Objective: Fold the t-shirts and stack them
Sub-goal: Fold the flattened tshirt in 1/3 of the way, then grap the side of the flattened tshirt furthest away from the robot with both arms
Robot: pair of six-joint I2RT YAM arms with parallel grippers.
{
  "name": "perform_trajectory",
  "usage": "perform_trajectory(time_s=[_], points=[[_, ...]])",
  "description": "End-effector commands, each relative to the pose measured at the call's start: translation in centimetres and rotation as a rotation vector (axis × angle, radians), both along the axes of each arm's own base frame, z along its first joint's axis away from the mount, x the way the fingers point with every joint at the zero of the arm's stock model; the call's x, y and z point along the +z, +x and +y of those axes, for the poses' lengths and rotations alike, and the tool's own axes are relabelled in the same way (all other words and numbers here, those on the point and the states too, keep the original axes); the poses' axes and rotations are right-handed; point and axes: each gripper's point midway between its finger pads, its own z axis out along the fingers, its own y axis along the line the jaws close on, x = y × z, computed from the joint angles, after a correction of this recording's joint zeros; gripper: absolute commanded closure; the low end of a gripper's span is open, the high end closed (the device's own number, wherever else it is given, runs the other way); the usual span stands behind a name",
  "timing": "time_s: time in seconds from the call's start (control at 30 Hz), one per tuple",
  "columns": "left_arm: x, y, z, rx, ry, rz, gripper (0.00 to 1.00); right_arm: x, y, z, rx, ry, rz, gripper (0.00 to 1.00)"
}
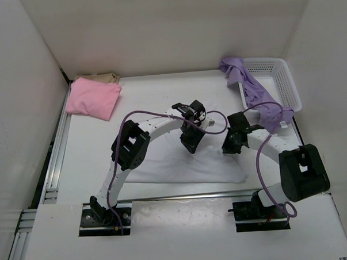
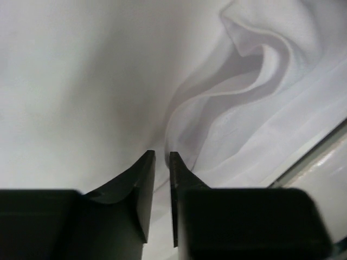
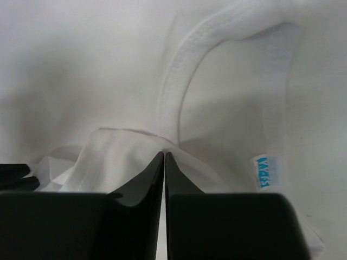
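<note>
The white t-shirt [image 1: 181, 167] lies spread on the table's middle, with both grippers down on it. My left gripper [image 1: 192, 143] [image 2: 162, 154] has its jaws parted by a narrow gap over rumpled white cloth [image 2: 227, 97], and nothing is pinched between them. My right gripper [image 1: 232, 145] [image 3: 164, 154] is shut on a raised fold of the white t-shirt [image 3: 119, 157], just below the ribbed collar [image 3: 179, 70] and a blue label [image 3: 263, 171]. A folded pink t-shirt [image 1: 93, 98] sits at the back left, partly over a tan one [image 1: 99, 78]. The lavender t-shirt [image 1: 258, 94] hangs over the basket's near edge.
A white plastic mesh basket [image 1: 286, 82] stands at the back right. White walls close in the table on three sides. A metal rail [image 1: 54, 164] runs along the left edge, and purple cables loop over both arms.
</note>
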Motion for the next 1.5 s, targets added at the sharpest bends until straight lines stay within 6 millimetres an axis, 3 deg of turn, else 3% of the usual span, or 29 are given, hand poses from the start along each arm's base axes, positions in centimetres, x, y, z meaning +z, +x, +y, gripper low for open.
perform_trajectory(time_s=[0.0, 0.07, 0.1, 0.13, 0.2, 0.27, 0.3, 0.33, 0.37, 0.4, 0.43, 0.47, 0.5, 0.53, 0.57, 0.6, 0.63, 0.67, 0.7, 0.73, 0.77, 0.83, 0.9, 1.07, 1.23, 1.3, 1.47], points=[[2.2, 2.0, -0.1, 0.014, 0.009, -0.119, 0.69, 1.5, 1.2, -1.9, -0.128, -0.053, -0.053, 0.97], [2.4, 2.6, 0.4, 0.027, 0.033, -0.159, 0.6, 1.9, 1.0, -3.4, -0.173, -0.096, -0.082, 0.99], [3.5, 3.3, 0.8, 0.042, 0.027, -0.187, 0.58, 2.3, 1.2, -3.8, -0.199, -0.097, -0.1, 1.0], [4.1, 3.9, 0.8, 0.052, 0.031, -0.22, 0.45, 2.6, 1.1, -4.0, -0.204, -0.1, -0.114, 1.0], [5.6, 4.8, 1.4, 0.074, 0.031, -0.261, 0.32, 2.7, 1.0, -4.2, -0.198, -0.113, -0.116, 0.95], [8.3, 7.2, 3.4, 0.144, 0.04, -0.354, 0.16, 3.7, 0.9, -4.4, -0.202, -0.117, -0.129, 0.78], [9.0, 7.7, 4.6, 0.169, 0.055, -0.378, 0.03, 4.3, 1.1, -4.4, -0.191, -0.12, -0.138, 0.66], [11.6, 8.2, 6.1, 0.206, 0.04, -0.432, 0.0, 5.0, 1.0, -4.5, -0.184, -0.119, -0.153, 0.48], [12.7, 9.1, 7.9, 0.251, 0.061, -0.484, 0.0, 5.3, 0.1, -5.1, -0.19, -0.149, -0.128, 0.4], [12.3, 9.9, 10.9, 0.312, 0.094, -0.497, 0.0, 5.3, -0.6, -5.6, -0.21, -0.163, -0.111, 0.35], [15.3, 10.0, 13.2, 0.368, 0.07, -0.565, 0.0, 5.8, -1.2, -6.2, -0.248, -0.168, -0.109, 0.3], [15.8, 10.2, 15.6, 0.418, 0.097, -0.6, 0.0, 5.2, -3.1, -6.9, -0.257, -0.198, -0.055, 0.3], [14.1, 10.3, 20.3, 0.503, 0.207, -0.619, 0.0, 4.8, -4.0, -7.4, -0.272, -0.203, -0.036, 0.29], [15.7, 9.6, 23.1, 0.561, 0.222, -0.663, 0.0, 4.8, -4.8, -7.4, -0.285, -0.179, -0.036, 0.29], [15.3, 9.0, 25.9, 0.609, 0.283, -0.672, 0.0, 3.6, -6.4, -7.5, -0.275, -0.179, 0.004, 0.29], [12.8, 7.5, 30.0, 0.67, 0.373, -0.617, 0.0, 3.4, -6.9, -7.5, -0.278, -0.157, 0.001, 0.29], [13.2, 6.1, 32.3, 0.718, 0.393, -0.62, 0.0, 3.0, -7.6, -6.8, -0.259, -0.116, 0.024, 0.29], [12.4, 4.8, 34.3, 0.754, 0.426, -0.59, 0.0, 2.6, -8.6, -6.7, -0.251, -0.112, 0.057, 0.29], [11.7, 3.5, 37.5, 0.837, 0.469, -0.555, 0.0, 2.2, -9.4, -6.7, -0.245, -0.112, 0.088, 0.29], [9.8, 1.3, 39.3, 0.869, 0.514, -0.5, 0.0, 2.2, -9.7, -6.7, -0.254, -0.111, 0.094, 0.29], [9.8, -0.3, 40.5, 0.913, 0.51, -0.482, 0.0, 2.2, -10.0, -6.8, -0.266, -0.111, 0.108, 0.29], [7.9, -3.1, 41.8, 0.99, 0.473, -0.364, 0.0, 1.7, -11.0, -6.5, -0.275, -0.087, 0.121, 0.3], [7.2, -4.4, 40.6, 0.998, 0.379, -0.294, 0.0, 1.2, -11.7, -6.6, -0.309, -0.07, 0.113, 0.32], [3.8, -6.9, 39.9, 0.973, 0.383, -0.202, 0.03, 0.7, -11.9, -7.1, -0.359, -0.066, 0.076, 0.36], [2.1, -6.4, 39.7, 0.954, 0.4, -0.165, 0.04, -0.2, -11.8, -6.0, -0.331, -0.027, 0.107, 0.47], [1.9, -5.8, 39.0, 0.931, 0.38, -0.173, 0.04, -0.7, -11.9, -6.0, -0.343, -0.027, 0.12, 0.47], [-0.4, -6.9, 38.0, 0.873, 0.404, -0.099, 0.13, -1.2, -12.5, -6.1, -0.374, -0.016, 0.123, 0.46]])
